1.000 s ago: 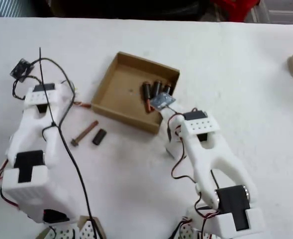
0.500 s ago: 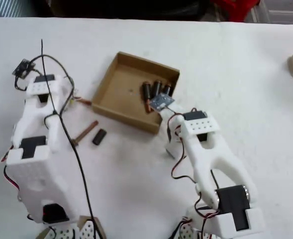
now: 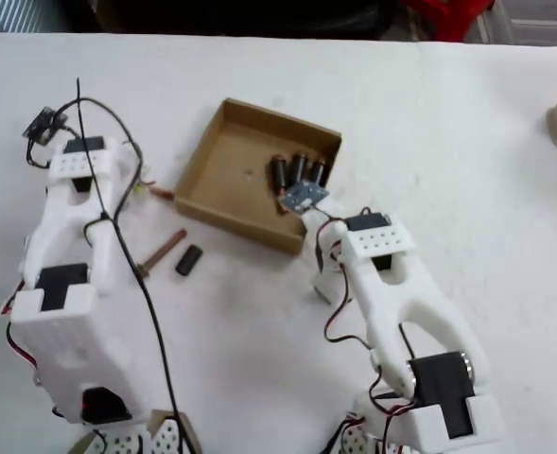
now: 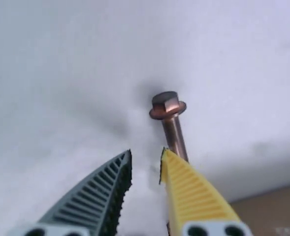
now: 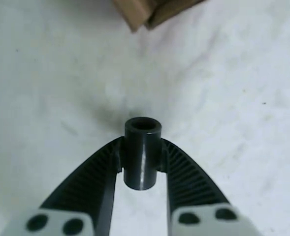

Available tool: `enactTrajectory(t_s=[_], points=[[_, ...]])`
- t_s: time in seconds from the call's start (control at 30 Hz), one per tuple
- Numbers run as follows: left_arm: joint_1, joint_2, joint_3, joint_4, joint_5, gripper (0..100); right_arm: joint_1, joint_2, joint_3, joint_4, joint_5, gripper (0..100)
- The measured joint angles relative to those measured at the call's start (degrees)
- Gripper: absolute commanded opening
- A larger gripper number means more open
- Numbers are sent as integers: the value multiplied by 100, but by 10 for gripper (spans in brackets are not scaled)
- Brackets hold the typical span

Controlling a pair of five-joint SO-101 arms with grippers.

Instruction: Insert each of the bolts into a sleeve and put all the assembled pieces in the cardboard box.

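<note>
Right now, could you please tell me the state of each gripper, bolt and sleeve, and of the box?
left gripper: open, nothing between its jaws.
first bolt: lying bare on the table, beside the left gripper.
right gripper: shut on the held sleeve.
held sleeve: empty, bore open.
second bolt: lying bare on the table.
loose sleeve: lying beside it, empty.
cardboard box: open-topped, three assembled pieces inside.
</note>
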Motion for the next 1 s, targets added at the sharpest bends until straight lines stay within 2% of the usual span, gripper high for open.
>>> enactTrajectory(t_s=[0.3, 0.67, 1.0], points=[[9, 0, 0, -519, 0, 136, 0, 0, 0, 0, 0, 17], [9, 352, -343, -589, 114, 137, 0, 0, 0, 0, 0, 17], [-53, 1204, -1327, 229, 149, 137, 0, 0, 0, 0, 0, 17]])
